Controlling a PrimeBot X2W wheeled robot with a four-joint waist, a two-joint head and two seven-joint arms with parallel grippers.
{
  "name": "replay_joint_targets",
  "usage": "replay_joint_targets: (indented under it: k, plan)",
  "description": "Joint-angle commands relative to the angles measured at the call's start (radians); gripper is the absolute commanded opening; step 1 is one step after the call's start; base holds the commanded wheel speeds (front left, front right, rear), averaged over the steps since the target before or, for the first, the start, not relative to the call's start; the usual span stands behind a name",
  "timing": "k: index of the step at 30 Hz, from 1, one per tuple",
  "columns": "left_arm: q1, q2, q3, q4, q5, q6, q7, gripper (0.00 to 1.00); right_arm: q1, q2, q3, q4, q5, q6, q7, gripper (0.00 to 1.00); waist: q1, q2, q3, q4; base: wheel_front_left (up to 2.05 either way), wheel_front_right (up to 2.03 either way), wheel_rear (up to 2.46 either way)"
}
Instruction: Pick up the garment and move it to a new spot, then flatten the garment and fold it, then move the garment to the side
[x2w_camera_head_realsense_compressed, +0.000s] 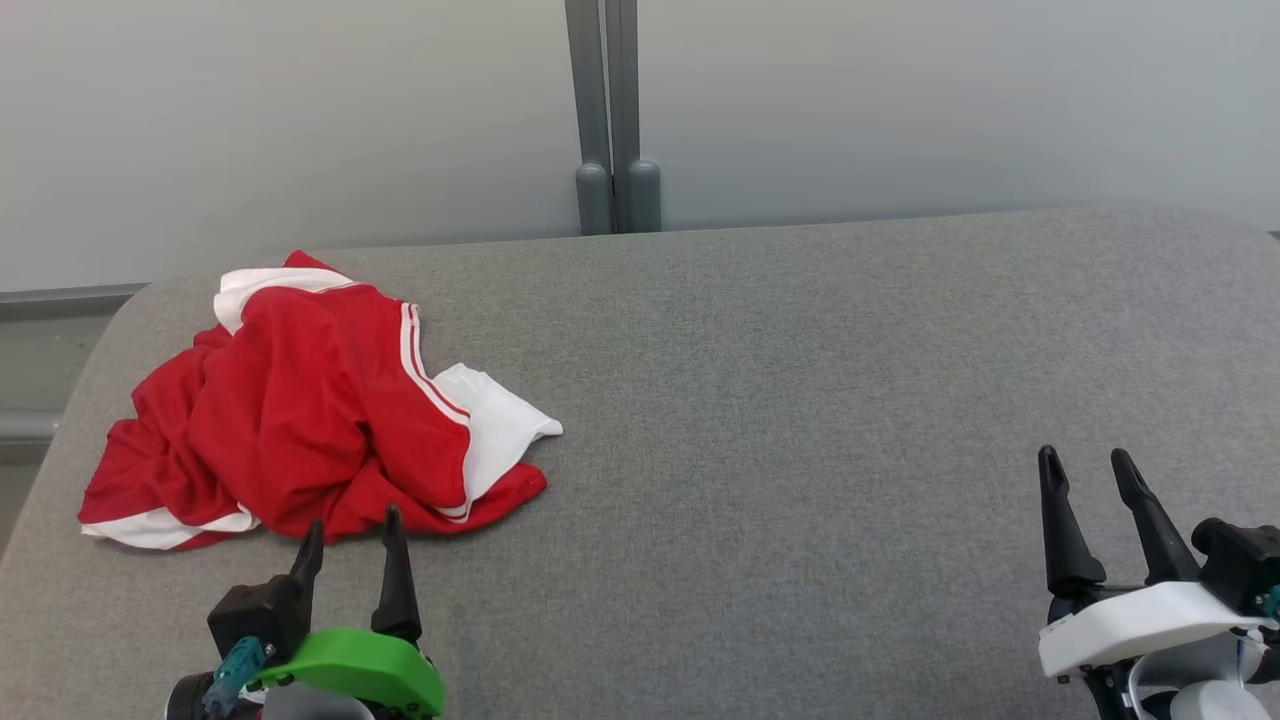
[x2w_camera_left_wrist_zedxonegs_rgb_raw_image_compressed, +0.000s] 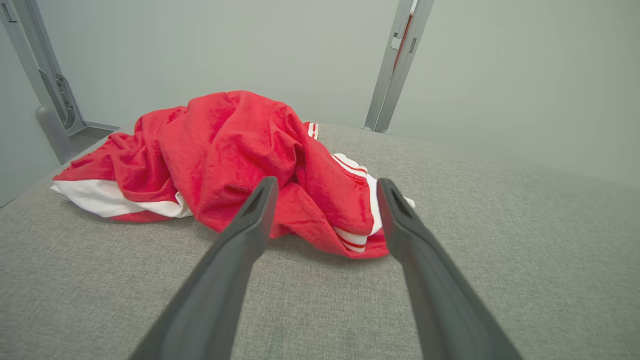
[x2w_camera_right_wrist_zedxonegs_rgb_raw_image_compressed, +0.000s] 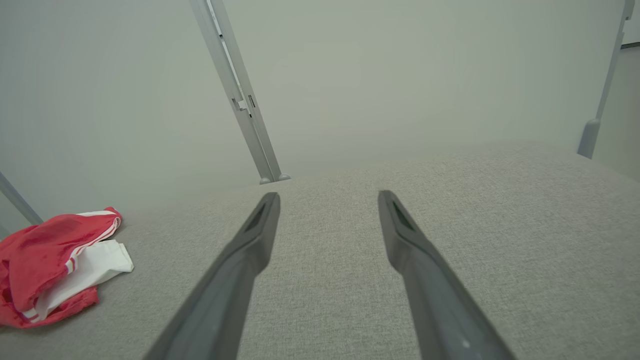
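A crumpled red garment (x2w_camera_head_realsense_compressed: 300, 420) with white panels and white stripes lies in a heap on the left part of the grey fabric surface (x2w_camera_head_realsense_compressed: 800, 420). My left gripper (x2w_camera_head_realsense_compressed: 350, 525) stands open just in front of the heap's near edge, with nothing between its fingers. In the left wrist view the garment (x2w_camera_left_wrist_zedxonegs_rgb_raw_image_compressed: 235, 155) lies right beyond my open left gripper (x2w_camera_left_wrist_zedxonegs_rgb_raw_image_compressed: 327, 187). My right gripper (x2w_camera_head_realsense_compressed: 1085, 465) is open at the lower right, far from the cloth. In the right wrist view the garment (x2w_camera_right_wrist_zedxonegs_rgb_raw_image_compressed: 45, 260) sits at the far left, well apart from my right gripper (x2w_camera_right_wrist_zedxonegs_rgb_raw_image_compressed: 327, 197).
A pale wall with a grey vertical post (x2w_camera_head_realsense_compressed: 610, 110) runs behind the surface. The surface's rounded left corner (x2w_camera_head_realsense_compressed: 110, 320) lies close to the garment. Bare grey fabric stretches across the middle and right.
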Motion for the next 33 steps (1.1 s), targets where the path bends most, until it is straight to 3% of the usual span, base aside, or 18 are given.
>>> replay_joint_targets:
  k: [1, 33]
  plan:
    - [0.001, 0.005, -0.003, -0.008, 0.028, 0.008, -0.01, 1.0, 0.002, 0.001, -0.006, -0.014, -0.022, 0.0, -0.011, 1.0, 0.0, 0.0, -0.001, 0.0, 0.0, 0.0, 0.0]
    - [0.017, -0.01, 0.001, 0.031, 0.256, 0.008, -0.073, 1.0, 0.03, 0.009, -0.039, 0.01, -0.202, 0.0, -0.073, 1.0, 0.0, 0.0, 0.001, 0.024, 0.0, 0.0, 0.0]
